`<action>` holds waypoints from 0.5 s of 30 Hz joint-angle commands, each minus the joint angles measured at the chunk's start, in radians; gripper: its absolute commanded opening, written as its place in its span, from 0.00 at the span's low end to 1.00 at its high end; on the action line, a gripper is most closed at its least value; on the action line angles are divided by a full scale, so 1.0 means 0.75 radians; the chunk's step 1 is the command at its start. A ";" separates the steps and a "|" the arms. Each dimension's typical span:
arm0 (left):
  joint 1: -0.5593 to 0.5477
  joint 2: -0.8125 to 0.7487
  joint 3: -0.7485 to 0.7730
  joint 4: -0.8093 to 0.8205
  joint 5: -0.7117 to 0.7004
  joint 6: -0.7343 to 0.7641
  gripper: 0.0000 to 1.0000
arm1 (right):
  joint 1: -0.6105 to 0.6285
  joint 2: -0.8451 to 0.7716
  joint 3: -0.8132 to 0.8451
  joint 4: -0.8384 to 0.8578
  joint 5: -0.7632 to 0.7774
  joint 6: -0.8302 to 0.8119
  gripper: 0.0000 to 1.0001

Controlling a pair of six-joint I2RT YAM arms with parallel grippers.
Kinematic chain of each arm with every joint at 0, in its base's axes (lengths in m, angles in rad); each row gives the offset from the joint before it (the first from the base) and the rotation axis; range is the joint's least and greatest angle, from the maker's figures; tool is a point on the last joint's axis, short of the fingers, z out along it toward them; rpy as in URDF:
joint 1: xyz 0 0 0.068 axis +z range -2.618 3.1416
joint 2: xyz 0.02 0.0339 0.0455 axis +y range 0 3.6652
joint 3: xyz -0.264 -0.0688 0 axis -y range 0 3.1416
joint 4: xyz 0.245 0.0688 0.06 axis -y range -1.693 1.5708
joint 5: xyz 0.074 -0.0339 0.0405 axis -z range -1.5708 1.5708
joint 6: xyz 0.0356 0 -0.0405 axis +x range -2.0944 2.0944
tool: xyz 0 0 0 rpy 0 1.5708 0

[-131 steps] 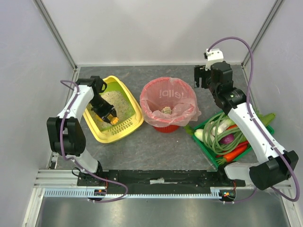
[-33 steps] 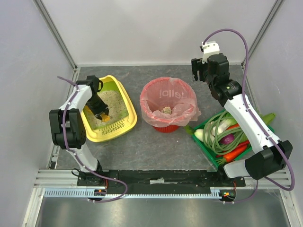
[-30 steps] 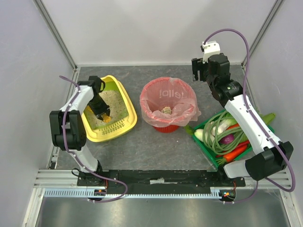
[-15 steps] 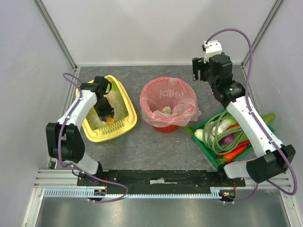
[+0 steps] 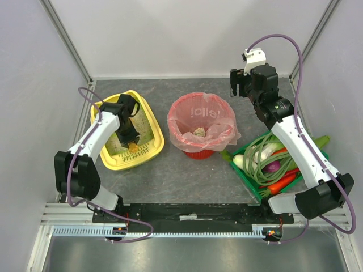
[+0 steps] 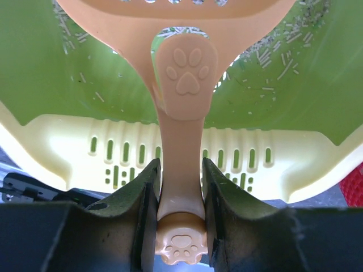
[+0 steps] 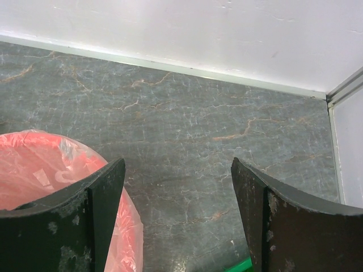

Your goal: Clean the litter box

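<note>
left tool [image 6: 180, 190] clamped on scoop [image 6: 186, 73] handle over litter box [image 6: 266, 164] | right tool [image 7: 177, 170] wide, empty | risk: thin handle twists, litter spills before bin [image 5: 199, 127]

The yellow rounded-rectangular plastic litter box [image 5: 126, 161] sits flat on the surface at about 9 o'clock in the overhead view, its long axis running roughly from 11 to 5 o'clock. Its inner walls [image 6: 57, 73] are green, and pale beige grainy litter [image 5: 143, 124] covers the floor towards the 1 o'clock side. Thin stray bits of litter cling to the green wall in the left wrist view. The broad yellow rim at the 5 o'clock end carries rows of short slots [image 6: 255, 161]. An orange plastic slotted scoop [image 6: 181, 73] with a paw-print handle reaches over that slotted rim into the box.
</note>
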 commanded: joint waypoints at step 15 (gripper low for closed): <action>-0.087 -0.177 -0.276 0.194 -0.151 -0.231 0.02 | 0.000 0.034 0.092 0.075 -0.012 0.009 0.84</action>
